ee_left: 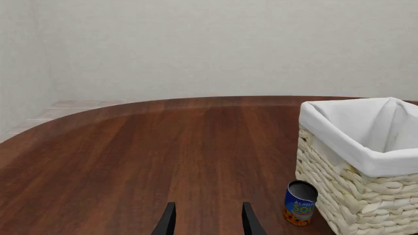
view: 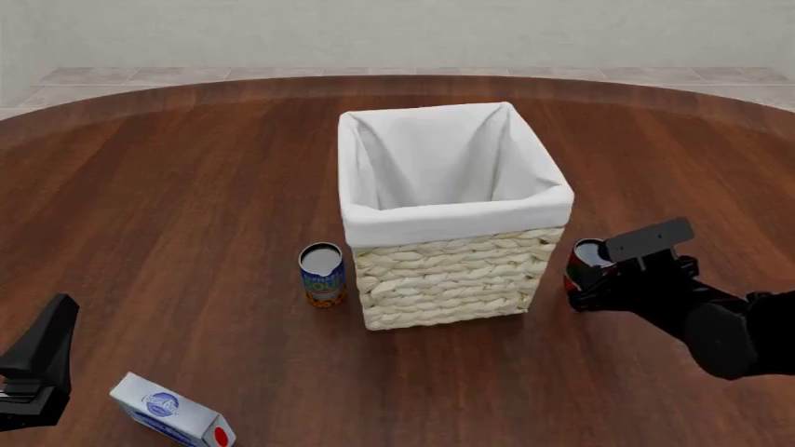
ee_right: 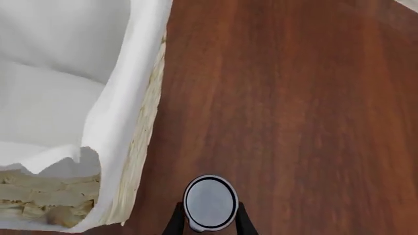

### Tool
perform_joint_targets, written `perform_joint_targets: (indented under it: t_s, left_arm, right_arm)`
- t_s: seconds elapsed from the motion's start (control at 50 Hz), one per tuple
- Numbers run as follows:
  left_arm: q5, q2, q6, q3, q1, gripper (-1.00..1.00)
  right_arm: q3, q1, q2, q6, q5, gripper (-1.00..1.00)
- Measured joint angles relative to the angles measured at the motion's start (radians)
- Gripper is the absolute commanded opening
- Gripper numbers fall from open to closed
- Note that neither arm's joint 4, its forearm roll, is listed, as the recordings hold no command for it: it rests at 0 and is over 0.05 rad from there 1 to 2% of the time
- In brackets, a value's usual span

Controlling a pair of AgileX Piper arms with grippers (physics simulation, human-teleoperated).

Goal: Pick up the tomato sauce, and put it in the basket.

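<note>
Sauce can (view: pixel 586 258) stands upright on the surface (view: pixel 186 186), just right of the basket (view: pixel 450 270) near its front right corner. Red side mostly hidden behind the right end effector (view: pixel 584 279) in the front view; only the silvery top and a sliver of red show. Right wrist view: can's top (ee_right: pixel 210 201) sits between the two fingers (ee_right: pixel 175 223), one on each side and close against it. Whether they actually press the can cannot be told; label not visible there. Basket rim cloth (ee_right: pixel 124 122) fills that view's side, wicker below partly cut off.

Blue-and-orange can (view: pixel 322 274) upright just left of the basket's front; lettering too small to read in full (ee_left: pixel 300 203).

Left end effector (ee_left: pixel 207 220) low over bare surface, fingers parted, nothing between them; only tips in frame. In the front view it (view: pixel 37 372) is cut off at the edge. A small white-and-blue carton (view: pixel 171 413) lies beside it, partly cropped.
</note>
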Motion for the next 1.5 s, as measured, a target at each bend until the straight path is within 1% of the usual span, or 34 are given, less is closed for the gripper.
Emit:
perform_joint_targets:
  t_s: [0.4,0.66,0.86,1.0,1.18,1.36,1.5]
  left_arm:
    - [0.0,0.0,0.0,0.0,0.0,1.0]
    - [0.0,0.0,0.0,0.0,0.0,1.0]
    - [0.0,0.0,0.0,0.0,0.0,1.0]
    - [0.0,0.0,0.0,0.0,0.0,1.0]
    - [0.0,0.0,0.0,0.0,0.0,1.0]
    - [0.0,0.0,0.0,0.0,0.0,1.0]
    - [0.0,0.0,0.0,0.0,0.0,1.0]
  right_arm:
    - [0.007,-0.045,-0.136,-0.028,0.081,-1.0]
    - [0.014,-0.055,-0.297,-0.048,0.187,-1.0]
    - [-0.013,-0.048,-0.408,-0.071,0.288,-1.0]
    - [-0.047,-0.038,-0.471,-0.09,0.363,-1.0]
    - [-0.112,-0.021,-0.524,-0.101,0.456,-1.0]
    - [-0.199,0.0,-0.554,-0.104,0.539,-1.0]
    - [-0.286,0.028,-0.543,-0.106,0.591,-1.0]
